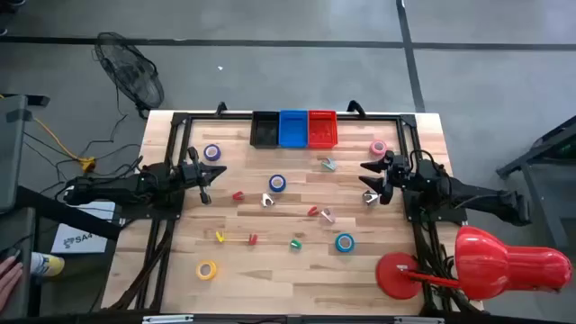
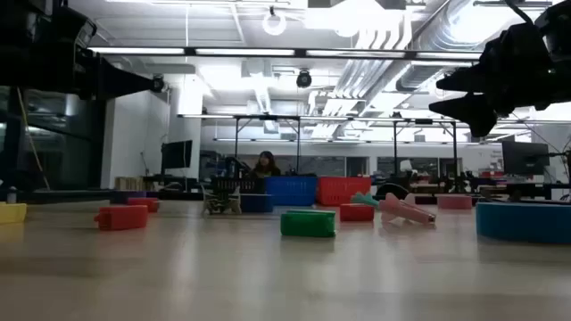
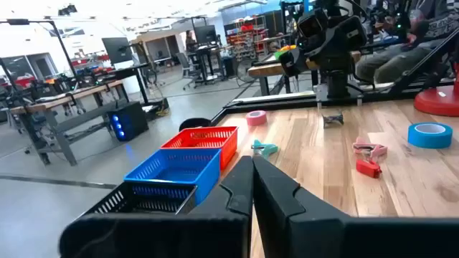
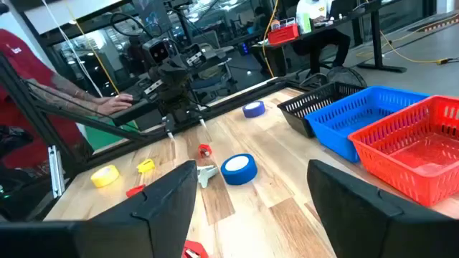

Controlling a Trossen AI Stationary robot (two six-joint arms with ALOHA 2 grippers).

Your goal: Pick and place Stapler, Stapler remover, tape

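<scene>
Nothing is held. My left gripper [image 1: 209, 180] hovers shut over the table's left side, near a purple tape roll [image 1: 211, 153]. My right gripper [image 1: 369, 178] hovers open over the right side, between a pink tape roll [image 1: 378, 148] and a small silver remover [image 1: 370, 198] lying flat below it. Blue tape rolls [image 1: 277, 184] [image 1: 345, 242] and a yellow one [image 1: 207, 269] lie flat on the wood. Small staplers and removers lie scattered: red [image 1: 238, 195], silver [image 1: 266, 200], teal [image 1: 328, 164], pink [image 1: 328, 216], green [image 1: 295, 244], yellow [image 1: 220, 237].
Black [image 1: 265, 129], blue [image 1: 293, 129] and red [image 1: 322, 129] bins stand side by side at the table's far edge. A red lamp-like object [image 1: 490, 263] sits off the near right corner. A person's hand [image 4: 118, 102] shows beyond the left arm in the right wrist view.
</scene>
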